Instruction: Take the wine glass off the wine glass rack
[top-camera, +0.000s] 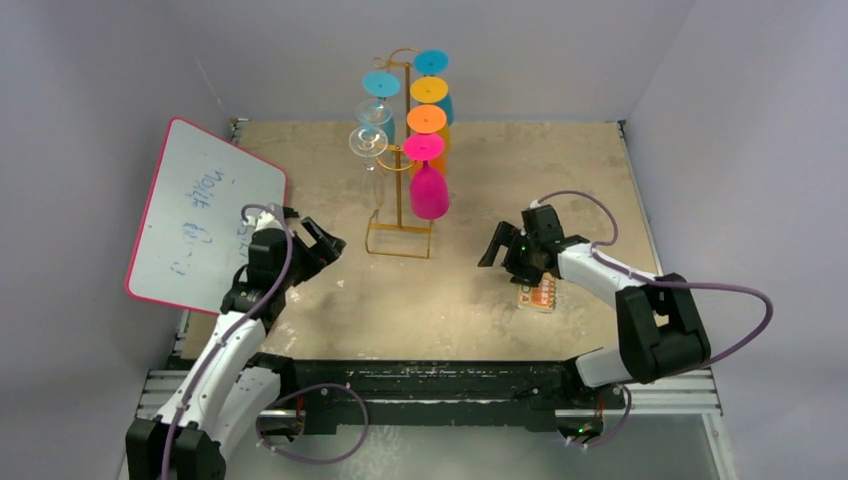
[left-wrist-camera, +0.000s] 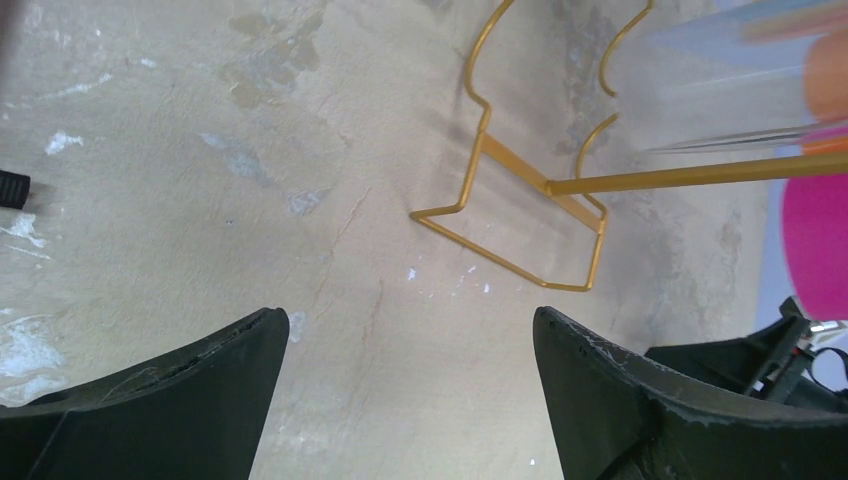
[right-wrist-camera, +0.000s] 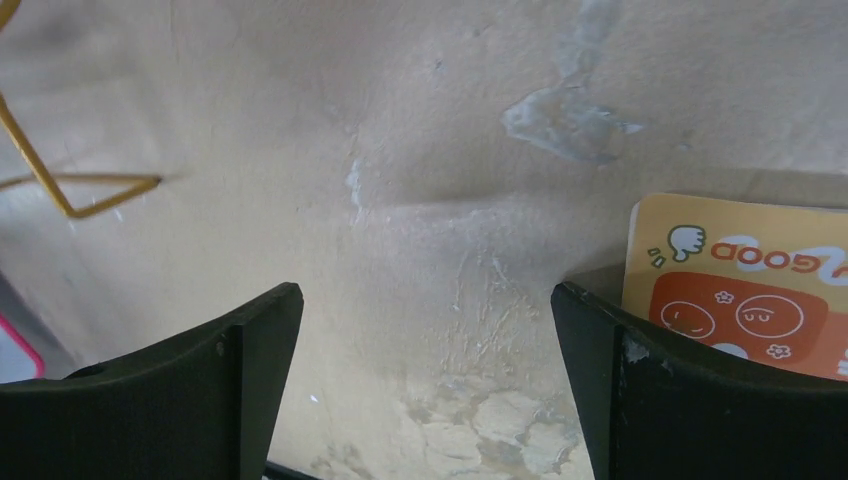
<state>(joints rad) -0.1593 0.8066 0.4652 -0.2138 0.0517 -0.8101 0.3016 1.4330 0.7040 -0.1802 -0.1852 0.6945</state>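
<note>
The gold wire wine glass rack (top-camera: 401, 225) stands mid-table toward the back, and its base also shows in the left wrist view (left-wrist-camera: 520, 215). Several glasses hang upside down on it: a pink one (top-camera: 429, 190) nearest, orange (top-camera: 427, 119), yellow and blue ones behind, two clear ones (top-camera: 368, 140) and a blue one on the left side. My left gripper (top-camera: 322, 243) is open and empty, left of the rack base. My right gripper (top-camera: 497, 250) is open and empty, right of the rack.
A pink-framed whiteboard (top-camera: 205, 215) leans at the left edge. An orange card (top-camera: 540, 294) lies under my right arm and shows in the right wrist view (right-wrist-camera: 740, 280). Grey walls close in the back and sides.
</note>
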